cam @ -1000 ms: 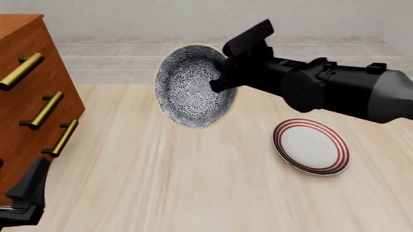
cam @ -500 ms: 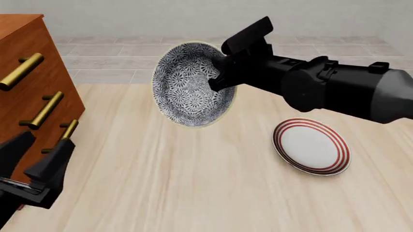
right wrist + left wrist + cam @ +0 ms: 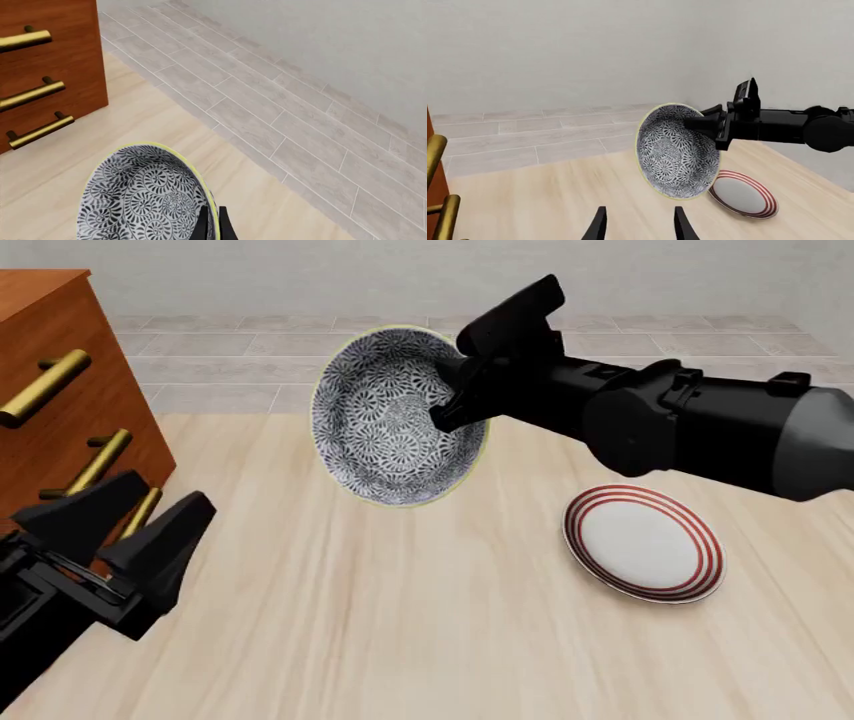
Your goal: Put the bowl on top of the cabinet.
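Observation:
The bowl (image 3: 387, 420), dark floral inside with a pale rim, hangs tipped on its side above the table, its opening facing left. My right gripper (image 3: 461, 390) is shut on its right rim; the right wrist view shows the bowl (image 3: 143, 197) with the fingers pinching its rim at the gripper (image 3: 211, 225). The bowl (image 3: 675, 152) also shows in the left wrist view. My left gripper (image 3: 134, 530) is open at the lower left, holding nothing, in front of the cabinet (image 3: 60, 430). The cabinet's top is barely in view at the upper left.
A flat white plate with red rings (image 3: 643, 543) lies on the wooden table at the right, below my right arm. Brass handles (image 3: 100, 465) stick out of the cabinet front toward my left gripper. Grey floor tiles lie beyond the table.
My left gripper has risen and moved right into view, from the bottom left corner to beside the cabinet front. The bowl has shifted slightly left and up in the right gripper.

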{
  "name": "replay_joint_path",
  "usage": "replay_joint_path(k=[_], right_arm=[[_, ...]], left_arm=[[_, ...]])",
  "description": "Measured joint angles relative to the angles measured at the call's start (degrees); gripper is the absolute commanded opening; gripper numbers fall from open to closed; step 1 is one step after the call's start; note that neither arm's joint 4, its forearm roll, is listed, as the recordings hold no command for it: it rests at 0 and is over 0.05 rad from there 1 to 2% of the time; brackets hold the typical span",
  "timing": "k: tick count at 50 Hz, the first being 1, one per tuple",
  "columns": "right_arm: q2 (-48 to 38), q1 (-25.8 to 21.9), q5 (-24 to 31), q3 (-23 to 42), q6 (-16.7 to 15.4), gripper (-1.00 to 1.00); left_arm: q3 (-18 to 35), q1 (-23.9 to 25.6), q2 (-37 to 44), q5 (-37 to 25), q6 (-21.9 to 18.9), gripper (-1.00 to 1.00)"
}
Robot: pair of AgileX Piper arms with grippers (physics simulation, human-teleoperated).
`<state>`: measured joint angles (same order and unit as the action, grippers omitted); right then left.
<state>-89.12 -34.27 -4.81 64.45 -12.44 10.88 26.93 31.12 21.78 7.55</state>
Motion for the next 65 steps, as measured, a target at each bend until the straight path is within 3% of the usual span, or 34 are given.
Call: replay_joint_path(k=[47, 65], right_arm=[[2.4, -2.6, -0.3, -1.2, -1.9, -1.0], [3.0, -2.7, -0.5, -1.6, -1.7, -1.0]], left_arm=[[8.5, 9.0, 11.0, 5.9, 6.6, 1.0], [9.0, 6.2, 15.4, 7.9, 6.5, 1.0]])
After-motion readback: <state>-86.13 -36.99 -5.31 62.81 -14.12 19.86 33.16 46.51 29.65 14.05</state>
